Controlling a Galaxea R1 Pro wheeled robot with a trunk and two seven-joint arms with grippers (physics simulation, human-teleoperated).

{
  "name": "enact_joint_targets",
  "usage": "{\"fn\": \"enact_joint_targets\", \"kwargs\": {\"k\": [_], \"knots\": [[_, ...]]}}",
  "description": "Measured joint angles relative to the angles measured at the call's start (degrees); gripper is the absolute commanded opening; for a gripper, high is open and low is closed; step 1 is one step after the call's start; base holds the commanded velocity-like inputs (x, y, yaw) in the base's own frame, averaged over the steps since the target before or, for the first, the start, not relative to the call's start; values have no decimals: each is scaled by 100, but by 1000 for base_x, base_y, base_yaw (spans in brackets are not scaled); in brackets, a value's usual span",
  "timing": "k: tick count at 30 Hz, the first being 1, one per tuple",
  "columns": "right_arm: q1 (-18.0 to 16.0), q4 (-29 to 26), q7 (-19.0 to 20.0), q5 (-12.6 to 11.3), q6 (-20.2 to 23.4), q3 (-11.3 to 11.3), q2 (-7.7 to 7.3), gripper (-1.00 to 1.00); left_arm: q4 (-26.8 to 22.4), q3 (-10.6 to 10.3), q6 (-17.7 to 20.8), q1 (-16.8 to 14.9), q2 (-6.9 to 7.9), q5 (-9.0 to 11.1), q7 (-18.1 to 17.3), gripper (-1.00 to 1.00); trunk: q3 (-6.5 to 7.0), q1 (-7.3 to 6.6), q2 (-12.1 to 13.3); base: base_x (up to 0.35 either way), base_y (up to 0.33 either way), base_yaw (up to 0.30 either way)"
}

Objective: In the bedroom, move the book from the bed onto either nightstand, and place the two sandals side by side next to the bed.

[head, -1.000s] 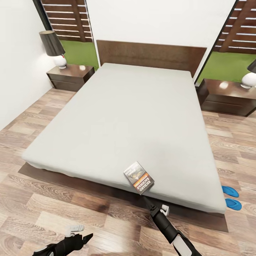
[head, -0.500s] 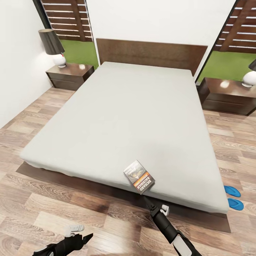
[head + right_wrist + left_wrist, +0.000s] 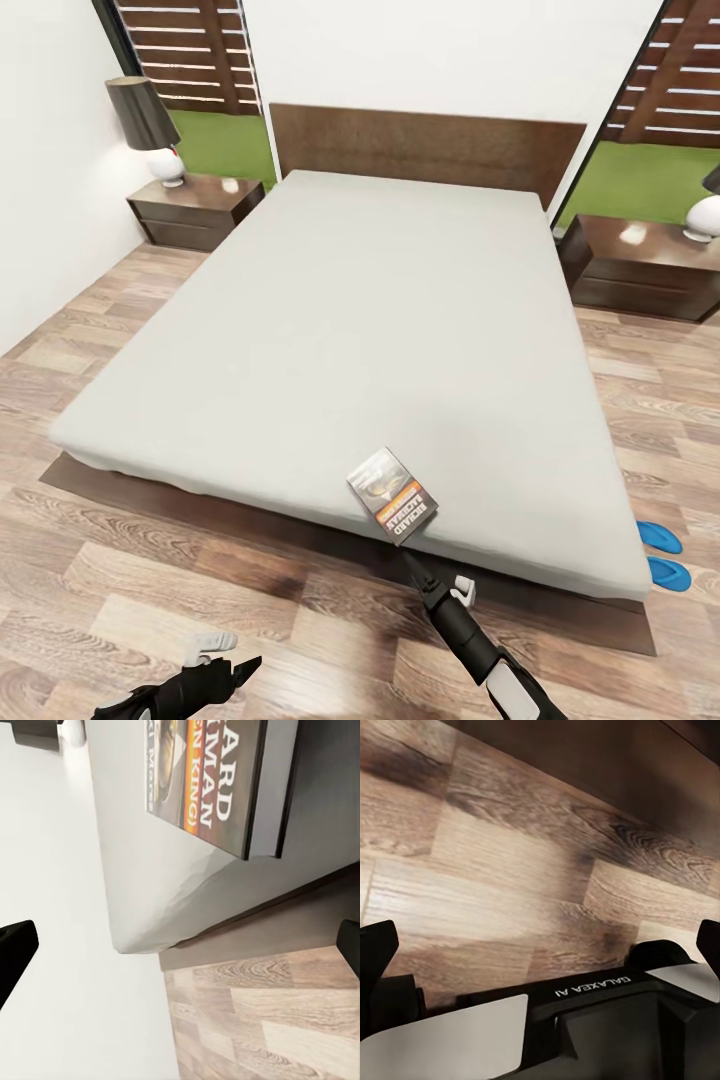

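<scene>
We are reaching our right gripper (image 3: pixel 415 562), fingers spread open, toward the book (image 3: pixel 392 496) lying flat at the bed's (image 3: pixel 350 320) near edge; it looks light, thin and stiff, so we are aiming to pinch its overhanging edge.

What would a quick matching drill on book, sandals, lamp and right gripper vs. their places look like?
Things:
1. book
2. sandals
3. lamp
4. right gripper

Places:
A. on a nightstand
B. floor beside the bed
C. mattress near the foot edge
D. just below the bed's foot edge, over the floor

Pairs: 1-C, 2-B, 3-A, 4-D
</scene>
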Motion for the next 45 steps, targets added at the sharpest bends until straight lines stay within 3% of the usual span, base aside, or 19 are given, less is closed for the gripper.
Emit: {"fn": "enact_joint_targets", "kwargs": {"k": [6,13,35,42,45], "knots": [[0,-13,11,-73,-7,-51,0,100,0,0,0,0,0,0,0,100,0,0,0,0,0,0],[0,-22,9,-603,-24,-341,0,100,0,0,0,0,0,0,0,100,0,0,0,0,0,0],[0,-15,9,-648,-25,-362,0,100,0,0,5,0,1,0,0,100,0,0,0,0,0,0],[0,-14,9,-648,-21,-362,0,100,0,0,8,0,0,-1,0,100,-125,153,-279,0,0,0],[0,-14,9,-648,-19,-361,0,100,0,0,8,0,3,0,0,100,-126,154,-281,0,0,0]]}}
